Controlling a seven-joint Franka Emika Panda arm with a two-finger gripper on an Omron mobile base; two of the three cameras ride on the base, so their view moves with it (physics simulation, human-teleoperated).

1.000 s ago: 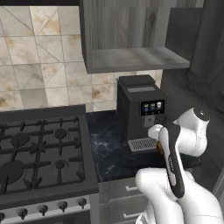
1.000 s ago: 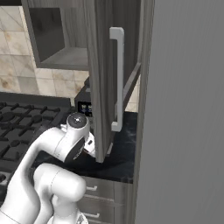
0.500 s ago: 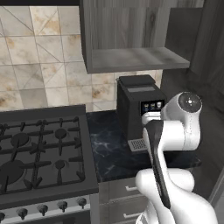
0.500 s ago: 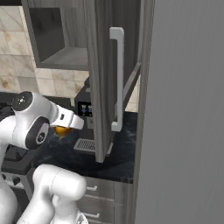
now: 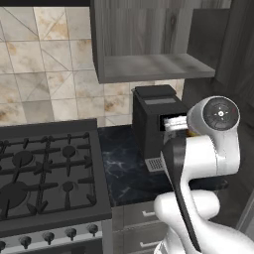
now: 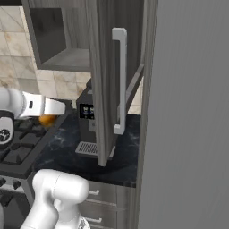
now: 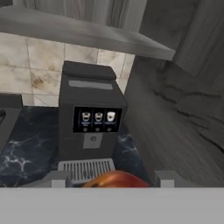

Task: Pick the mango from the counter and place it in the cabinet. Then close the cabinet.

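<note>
Lifted higher now, the gripper (image 7: 114,180) is squeezing the mango (image 7: 117,180) in front of the coffee machine (image 7: 90,121).

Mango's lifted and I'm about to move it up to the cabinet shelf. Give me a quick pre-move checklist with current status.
1. Mango in the gripper: ok, it sits between the fingertips, off the counter.
2. Grip firmness: cannot tell, contact is hidden at the frame's bottom edge.
3. Cabinet door open: ok, it stands swung out.
4. Shelf free for the mango: ok, its visible surface is bare.
5. Path upward: not ok, the coffee machine stands directly ahead below the shelf, so lift before advancing.
6. Door handle reachable for closing: ok, unobstructed.
</note>
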